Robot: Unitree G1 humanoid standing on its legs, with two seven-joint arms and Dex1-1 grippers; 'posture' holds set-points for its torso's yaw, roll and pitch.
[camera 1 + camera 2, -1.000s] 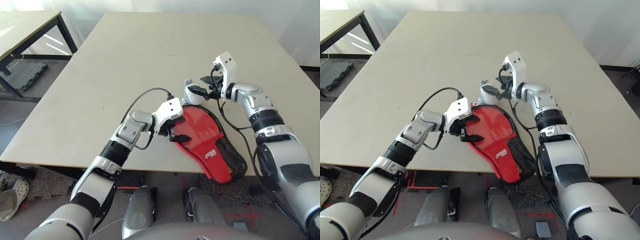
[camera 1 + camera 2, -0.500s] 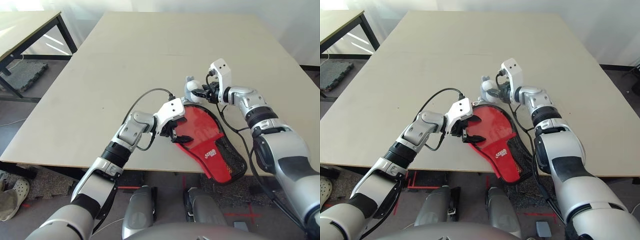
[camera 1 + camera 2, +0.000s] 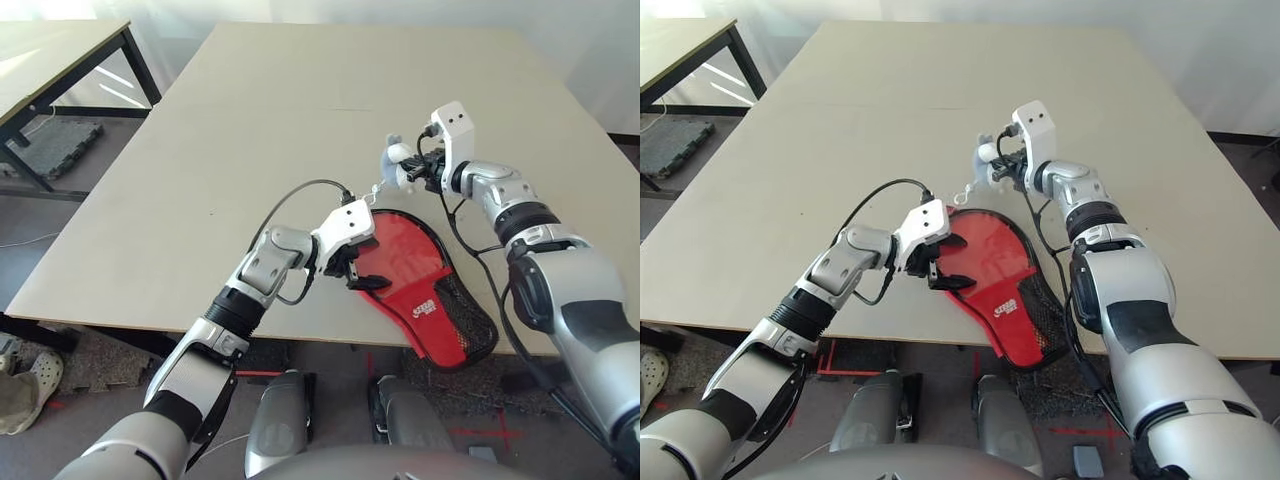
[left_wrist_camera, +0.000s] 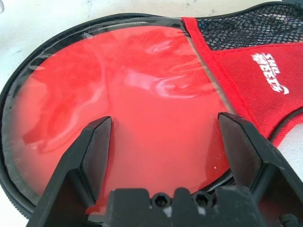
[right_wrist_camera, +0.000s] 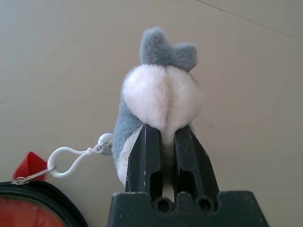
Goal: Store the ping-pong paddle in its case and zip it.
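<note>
The red case [image 3: 405,265] lies on the counter [image 3: 270,130], its narrow end past the near edge; left gripper [image 4: 165,156] holds its jaws wide over the case's clear window, right gripper [image 5: 162,142] has its jaws closed on a grey-and-white plush toy [image 5: 163,92], joined by a white clip [image 5: 66,161] to the zipper pull [image 5: 35,176]

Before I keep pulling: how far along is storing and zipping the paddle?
The red face already shows inside the case. The right hand grips the plush charm, clipped near the zipper edge. I can't confirm full closure, so checking the zip remains, likely then releasing the charm.
</note>
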